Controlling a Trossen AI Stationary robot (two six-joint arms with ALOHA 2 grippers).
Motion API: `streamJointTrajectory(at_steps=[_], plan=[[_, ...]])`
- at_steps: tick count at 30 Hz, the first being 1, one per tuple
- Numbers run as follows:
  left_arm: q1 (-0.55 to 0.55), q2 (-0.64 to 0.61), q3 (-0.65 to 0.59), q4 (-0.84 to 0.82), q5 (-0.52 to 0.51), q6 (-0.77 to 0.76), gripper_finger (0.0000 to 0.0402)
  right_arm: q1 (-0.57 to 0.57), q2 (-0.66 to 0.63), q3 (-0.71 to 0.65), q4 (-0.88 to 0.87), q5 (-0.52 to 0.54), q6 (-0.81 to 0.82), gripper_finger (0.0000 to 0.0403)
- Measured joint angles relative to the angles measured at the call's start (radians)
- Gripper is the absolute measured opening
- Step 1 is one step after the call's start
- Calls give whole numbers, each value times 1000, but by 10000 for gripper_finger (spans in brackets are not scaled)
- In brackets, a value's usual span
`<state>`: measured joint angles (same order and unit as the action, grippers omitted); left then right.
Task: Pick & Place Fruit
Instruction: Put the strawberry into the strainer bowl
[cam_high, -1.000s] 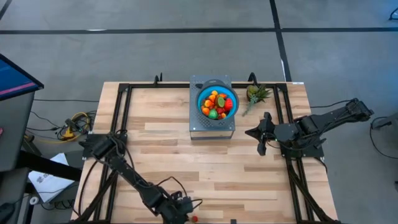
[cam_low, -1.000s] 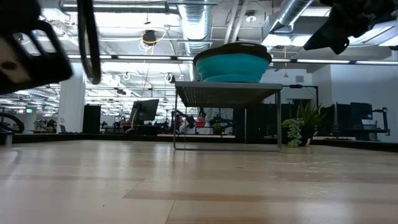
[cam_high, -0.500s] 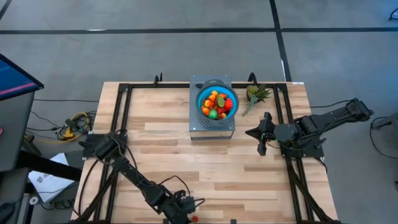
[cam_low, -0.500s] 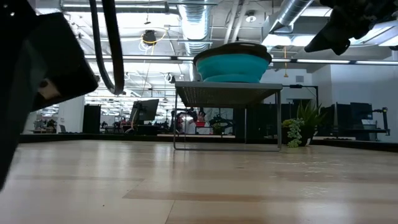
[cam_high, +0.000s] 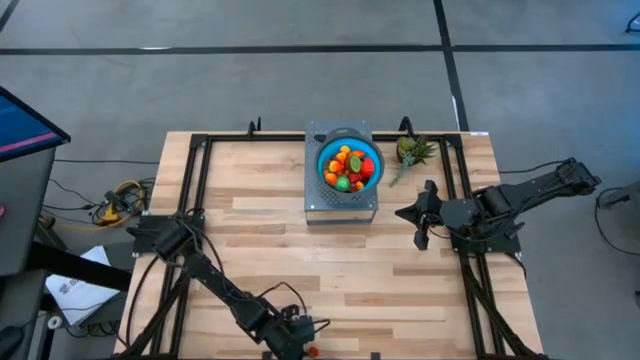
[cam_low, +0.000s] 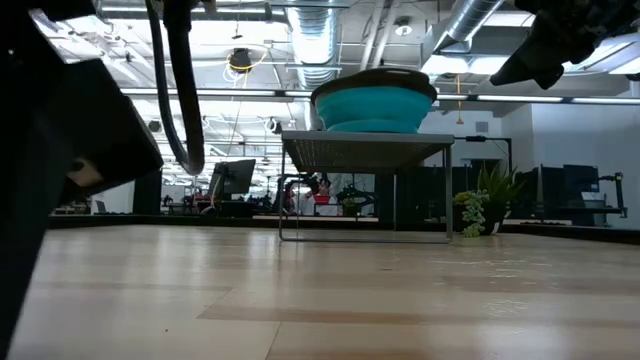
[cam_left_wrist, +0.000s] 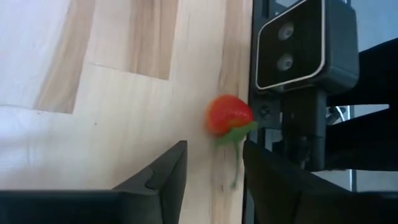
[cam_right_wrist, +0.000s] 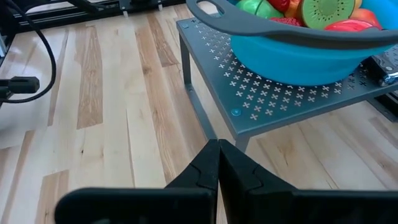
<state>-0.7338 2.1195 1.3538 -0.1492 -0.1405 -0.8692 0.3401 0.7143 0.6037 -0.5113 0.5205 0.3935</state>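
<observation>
A red toy strawberry (cam_left_wrist: 229, 115) with a green stem lies on the wood at the table's near edge (cam_high: 313, 351), against a dark camera mount. My left gripper (cam_left_wrist: 214, 165) is open just short of it, slanting down; the stem trails into the gap between the fingers, and I see no touch. More fruit (cam_high: 350, 167) fills the blue bowl (cam_right_wrist: 298, 59) on a grey perforated stand (cam_high: 340, 205). My right gripper (cam_right_wrist: 217, 144) hangs shut above the table right of the stand (cam_high: 399, 212), holding nothing.
A boxy camera unit (cam_left_wrist: 305, 43) on a black frame stands right beside the strawberry at the near edge. A spiky green-leaved potted plant stands at the far right of the stand. Black rails (cam_high: 200, 190) run along the table's sides. Bare wood (cam_high: 300, 260) lies mid-table.
My left arm has shifted a little at the near edge: in the low view its dark body has come closer and fills more of the left side. The strawberry, bowl and right arm have stayed put.
</observation>
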Motion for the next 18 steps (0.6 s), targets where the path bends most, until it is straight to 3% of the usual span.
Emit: streamJointTrajectory(at_steps=[9, 18], plan=[[-7, 48, 3, 106, -17, 26, 136, 0, 0, 0, -5, 0, 0, 0], [-5, 51, 2, 110, -28, 80, 102, 0, 0, 0, -5, 0, 0, 0]])
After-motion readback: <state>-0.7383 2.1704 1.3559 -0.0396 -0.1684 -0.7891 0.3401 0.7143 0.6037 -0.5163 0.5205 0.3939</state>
